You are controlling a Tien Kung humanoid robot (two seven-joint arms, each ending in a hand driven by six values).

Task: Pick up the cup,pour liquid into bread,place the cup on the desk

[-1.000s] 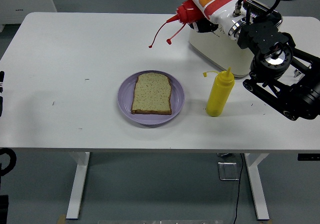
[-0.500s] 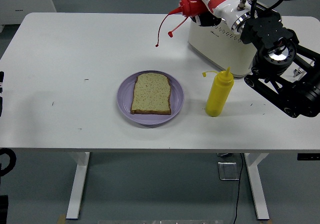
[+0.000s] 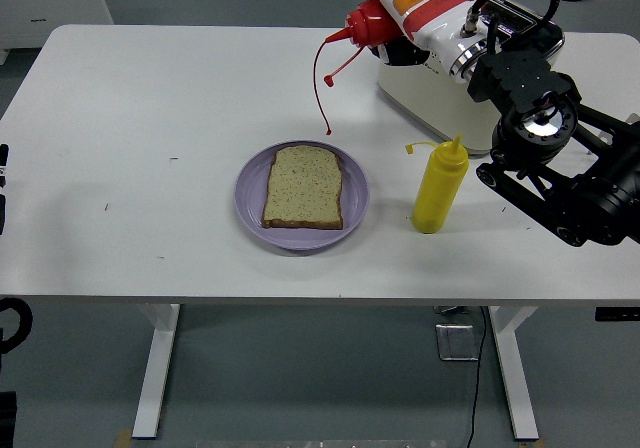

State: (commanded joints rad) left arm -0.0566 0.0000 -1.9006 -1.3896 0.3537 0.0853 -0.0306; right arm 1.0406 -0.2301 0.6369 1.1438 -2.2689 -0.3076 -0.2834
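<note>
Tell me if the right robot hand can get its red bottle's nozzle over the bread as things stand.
Probably yes. The right robot hand holds the red bottle tipped above the table, and nothing stands between it and the bread; the yellow bottle sits off to the side.

Red squeeze btl (image 3: 400,13) tilted, dripping; bread (image 3: 304,186) flat on purple plate (image 3: 353,208).

Right robot hand (image 3: 425,30) tilting red bottle (image 3: 408,8), sauce stream (image 3: 322,78) above bread (image 3: 304,187)

Yellow squeeze btl (image 3: 439,192) upright nr purple plate (image 3: 254,197), cream appliance (image 3: 440,98) behind, on white table (image 3: 150,118).
</note>
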